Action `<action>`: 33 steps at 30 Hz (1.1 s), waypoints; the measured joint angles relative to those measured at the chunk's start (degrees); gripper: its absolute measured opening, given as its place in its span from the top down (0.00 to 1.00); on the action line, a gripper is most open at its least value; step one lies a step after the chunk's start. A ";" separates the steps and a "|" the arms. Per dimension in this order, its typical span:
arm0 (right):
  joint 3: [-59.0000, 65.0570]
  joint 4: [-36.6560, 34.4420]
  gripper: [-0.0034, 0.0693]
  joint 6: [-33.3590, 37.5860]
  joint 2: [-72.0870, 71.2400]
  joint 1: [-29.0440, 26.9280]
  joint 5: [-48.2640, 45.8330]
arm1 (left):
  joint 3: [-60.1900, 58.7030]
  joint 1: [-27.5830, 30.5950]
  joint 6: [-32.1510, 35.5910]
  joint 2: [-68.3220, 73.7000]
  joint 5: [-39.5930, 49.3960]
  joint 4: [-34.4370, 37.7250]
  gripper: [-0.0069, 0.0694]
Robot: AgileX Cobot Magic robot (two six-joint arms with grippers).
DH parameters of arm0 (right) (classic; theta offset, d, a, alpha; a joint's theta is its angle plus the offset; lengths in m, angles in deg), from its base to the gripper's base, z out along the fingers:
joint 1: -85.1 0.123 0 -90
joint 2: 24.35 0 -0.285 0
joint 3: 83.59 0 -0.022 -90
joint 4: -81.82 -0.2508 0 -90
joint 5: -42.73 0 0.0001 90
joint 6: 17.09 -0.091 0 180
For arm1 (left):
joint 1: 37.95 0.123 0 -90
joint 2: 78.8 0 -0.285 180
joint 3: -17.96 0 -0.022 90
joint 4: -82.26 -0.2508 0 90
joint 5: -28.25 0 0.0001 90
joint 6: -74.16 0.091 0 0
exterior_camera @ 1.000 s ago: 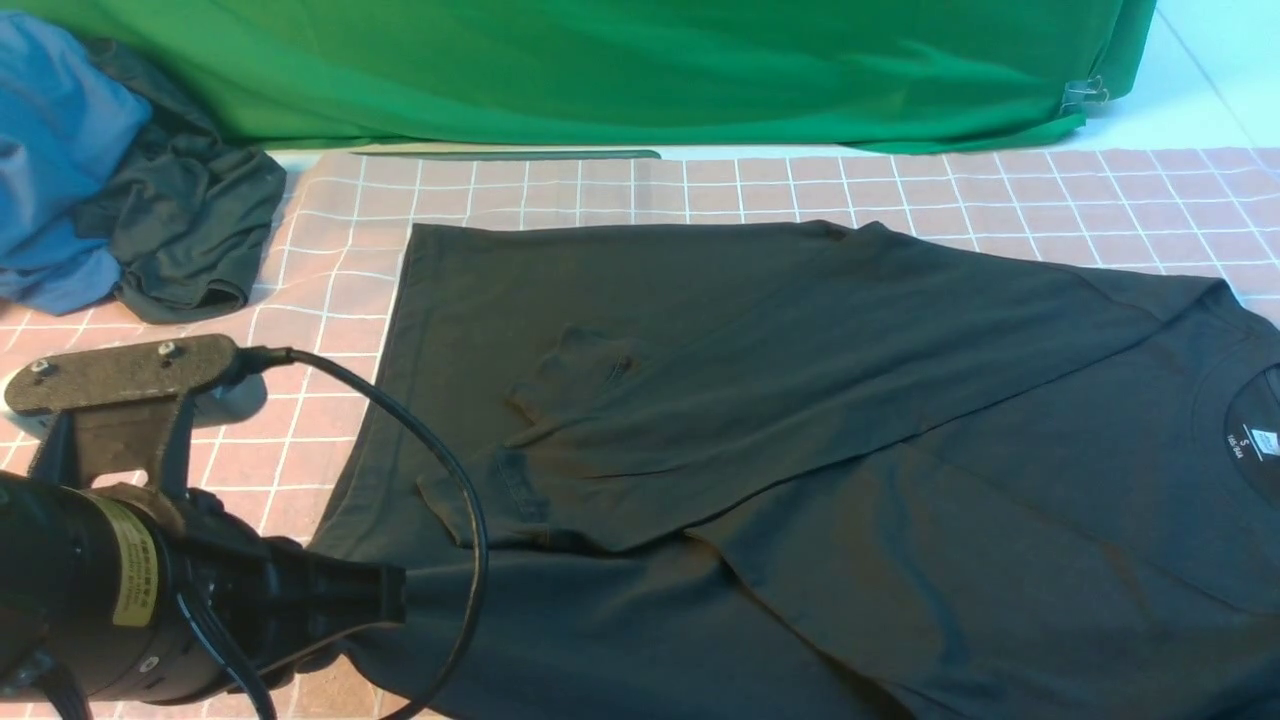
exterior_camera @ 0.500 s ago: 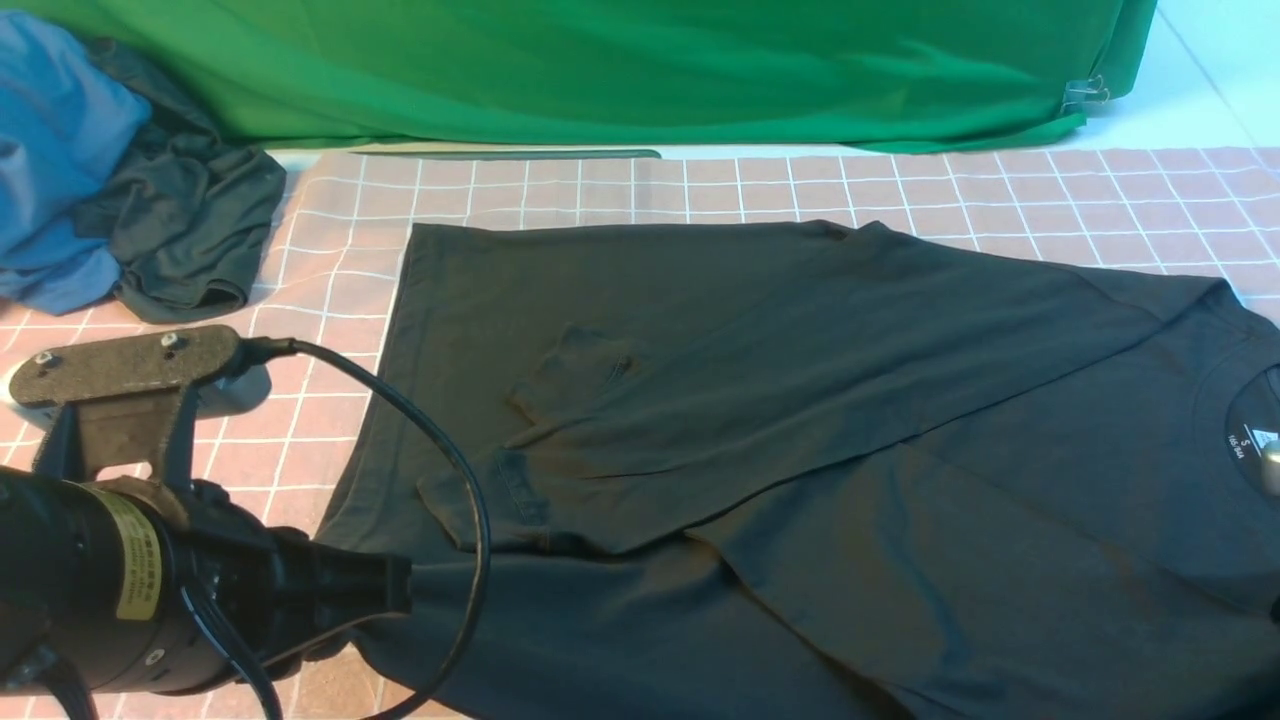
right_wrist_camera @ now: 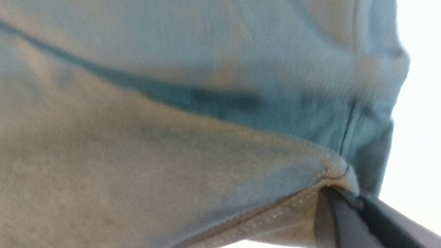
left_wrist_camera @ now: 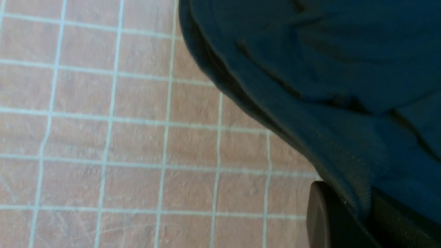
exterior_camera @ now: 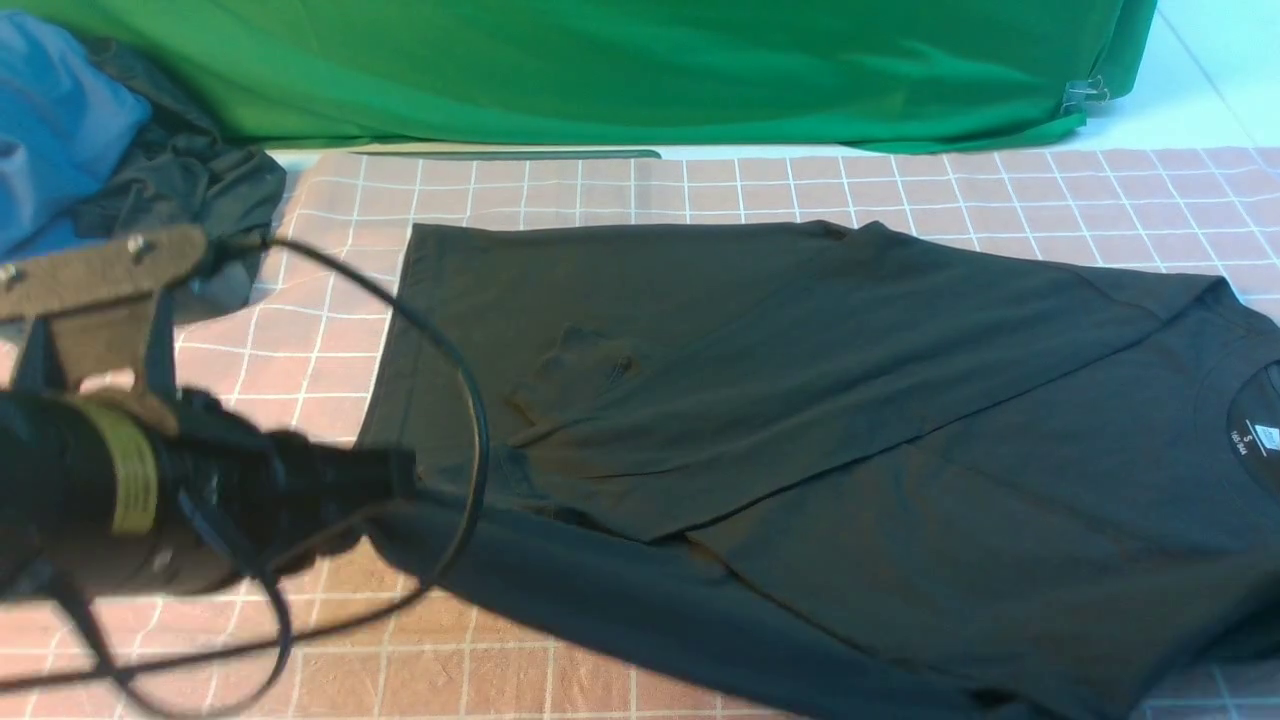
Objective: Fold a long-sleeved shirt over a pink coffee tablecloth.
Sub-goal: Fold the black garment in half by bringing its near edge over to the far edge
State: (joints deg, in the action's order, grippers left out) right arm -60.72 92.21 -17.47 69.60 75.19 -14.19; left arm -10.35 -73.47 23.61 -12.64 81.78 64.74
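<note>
Observed, near edge, 8 o'clock: the left gripper is clamped on the hem corner of the shirt. The left wrist view shows ribbed fabric pinched between its fingers, and the corner is raised off the tablecloth. A cable loops over the hem at this point.

Right gripper: not visible from the front. Its own camera shows a stitched edge of the shirt running into the closed jaws, so it is clamped on the garment. Which edge it holds cannot be told.

Centre: the shirt lies lengthwise on the tablecloth, hem at 9 o'clock and collar at 3 o'clock. One sleeve is folded diagonally across the body. The far edge lies flat towards 12 o'clock.

Far, 10 to 11 o'clock: a blue garment and a dark garment are heaped near the tablecloth's corner. The green cloth hangs at 12 o'clock.

Assessment: the step appears to be carrying the near long edge over towards 12 o'clock.

Recommendations:
- Raise both ends evenly and keep the held edge taut between the grippers.
- Lift only enough to clear the folded sleeve, so that it does not drag out.
- Lay the near edge squarely along the far edge before release.
- Keep the cable out of the fold.
- Stay clear of the heap at 10 o'clock.
</note>
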 joint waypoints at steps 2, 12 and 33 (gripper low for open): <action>-2.53 -1.21 0.89 1.06 0.33 0.00 -0.34 | 1.23 3.35 0.47 2.10 -0.61 0.87 0.85; -16.11 -5.18 0.89 3.64 9.04 0.00 -1.53 | 12.41 22.59 15.54 17.86 -7.86 14.29 0.85; -46.83 -8.17 0.73 2.17 34.42 0.00 -2.64 | 39.50 28.74 23.38 50.60 -4.84 21.12 0.85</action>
State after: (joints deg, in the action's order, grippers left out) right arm -107.55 84.04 -15.30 104.03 75.19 -16.83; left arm 29.15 -44.73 47.00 37.96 76.94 85.86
